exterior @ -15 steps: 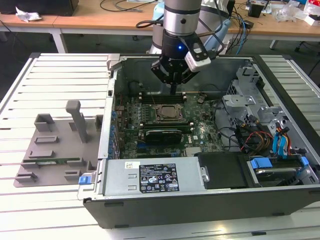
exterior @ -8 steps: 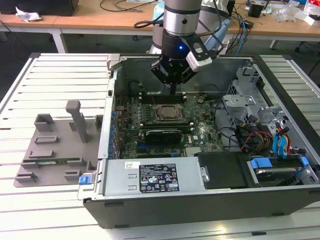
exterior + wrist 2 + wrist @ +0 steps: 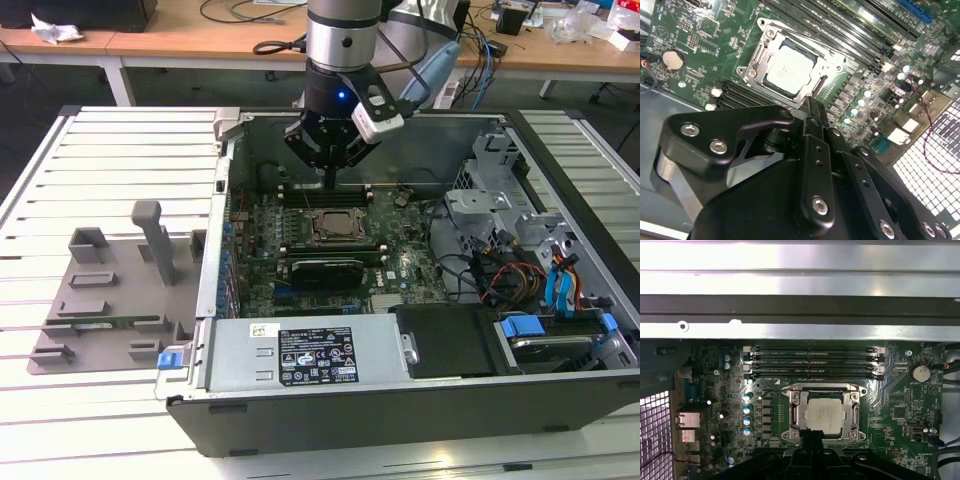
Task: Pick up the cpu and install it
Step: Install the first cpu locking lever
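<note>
Where the exterior view looks down into the open computer case [image 3: 560,250], you have the gripper [image 3: 329,178] hanging just above the far edge of the socket frame [image 3: 335,226], with the case's rear wall close behind it and the grey tool tray [image 3: 100,300] well apart at the exterior view's left. A black expansion card [image 3: 325,270] lies just in front of the socket, and loose cables [image 3: 500,280] crowd the exterior view's right.

In the second wrist view, your fingers [image 3: 812,112] are pressed together into one narrow black blade, holding nothing, the tip just beside the socket's metal frame [image 3: 757,57]. The cpu [image 3: 787,70] already sits flat inside that frame (a matte silver-grey square). Long dark memory slots [image 3: 840,35] run along one side; a round coin cell [image 3: 673,60] is well apart.

In the first wrist view, the cpu [image 3: 825,413] lies squarely in the frame [image 3: 792,412], the closed fingertips [image 3: 810,435] touching or nearly touching the frame's near edge. Four memory slots [image 3: 810,362] lie beyond, then the case's sheet-metal rail [image 3: 800,330].
</note>
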Motion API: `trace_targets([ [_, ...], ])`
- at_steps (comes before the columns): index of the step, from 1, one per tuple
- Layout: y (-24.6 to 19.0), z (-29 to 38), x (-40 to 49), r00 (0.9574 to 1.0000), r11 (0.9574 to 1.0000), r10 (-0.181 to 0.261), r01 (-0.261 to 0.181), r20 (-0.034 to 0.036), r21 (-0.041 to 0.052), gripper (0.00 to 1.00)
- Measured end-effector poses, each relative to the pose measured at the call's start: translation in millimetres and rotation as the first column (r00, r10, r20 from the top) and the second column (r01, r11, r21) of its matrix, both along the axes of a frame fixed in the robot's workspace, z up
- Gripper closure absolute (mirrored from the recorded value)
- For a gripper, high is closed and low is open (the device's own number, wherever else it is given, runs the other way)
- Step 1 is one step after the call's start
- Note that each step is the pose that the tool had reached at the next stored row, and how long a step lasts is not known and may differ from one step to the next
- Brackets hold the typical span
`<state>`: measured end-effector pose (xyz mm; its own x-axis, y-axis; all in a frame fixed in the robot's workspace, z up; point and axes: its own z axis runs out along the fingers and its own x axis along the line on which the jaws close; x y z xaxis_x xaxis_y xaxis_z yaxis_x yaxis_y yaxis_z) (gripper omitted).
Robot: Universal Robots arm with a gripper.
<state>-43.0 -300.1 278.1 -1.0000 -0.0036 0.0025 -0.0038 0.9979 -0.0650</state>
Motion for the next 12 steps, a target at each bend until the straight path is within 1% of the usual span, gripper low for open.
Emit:
trace_targets([
  [6,0.0,-0.1,-6.8,1.0000,1.0000,0.000,0.000,0.0000,0.0000,0.89],
  [8,0.0,-0.1,-10.7,1.0000,1.0000,0.000,0.000,0.0000,0.0000,0.89],
  [9,0.0,-0.2,-14.3,1.0000,1.0000,0.000,0.000,0.0000,0.0000,0.89],
  [12,0.0,-0.3,-17.9,1.0000,1.0000,0.000,0.000,0.0000,0.0000,0.89],
])
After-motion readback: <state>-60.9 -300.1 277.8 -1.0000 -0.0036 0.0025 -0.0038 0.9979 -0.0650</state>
